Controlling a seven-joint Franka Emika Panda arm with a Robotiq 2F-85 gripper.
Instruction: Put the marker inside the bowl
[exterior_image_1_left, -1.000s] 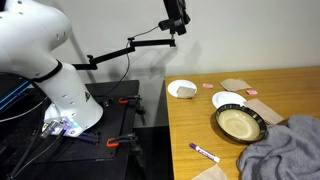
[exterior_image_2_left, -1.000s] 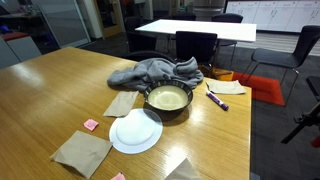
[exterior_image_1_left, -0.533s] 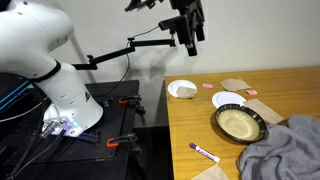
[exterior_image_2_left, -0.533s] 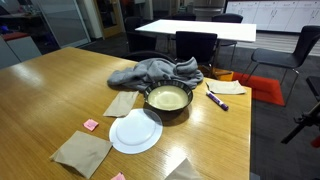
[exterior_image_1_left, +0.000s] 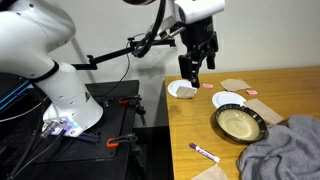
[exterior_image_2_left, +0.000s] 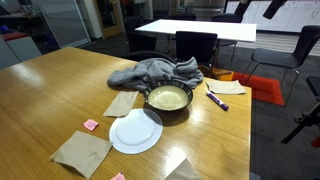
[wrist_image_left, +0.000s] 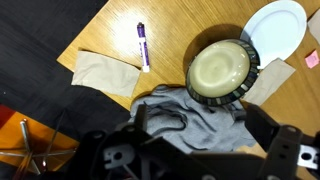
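Observation:
The marker (exterior_image_1_left: 204, 153) has a white barrel and a purple cap. It lies flat on the wooden table near its edge, apart from the bowl, and shows in both exterior views (exterior_image_2_left: 217, 99) and the wrist view (wrist_image_left: 143, 45). The bowl (exterior_image_1_left: 216, 122) has a dark rim and an empty cream inside, seen also in an exterior view (exterior_image_2_left: 168, 111) and the wrist view (wrist_image_left: 220, 68). My gripper (exterior_image_1_left: 190, 78) hangs open and empty high above the table, well away from the marker. In the wrist view its fingers (wrist_image_left: 196, 125) frame the grey cloth below the bowl.
A crumpled grey cloth (exterior_image_1_left: 280, 150) lies against the bowl. A white plate (exterior_image_2_left: 135, 131) and brown napkins (exterior_image_2_left: 82, 152) lie beside it. A small white plate (exterior_image_1_left: 181, 90) stands near the table corner. The table edge (exterior_image_1_left: 168, 130) drops off toward the robot base.
The arm has swung down and toward the table; the gripper moved from the top of the exterior view to above the small white plate. The marker and the bowl have not moved.

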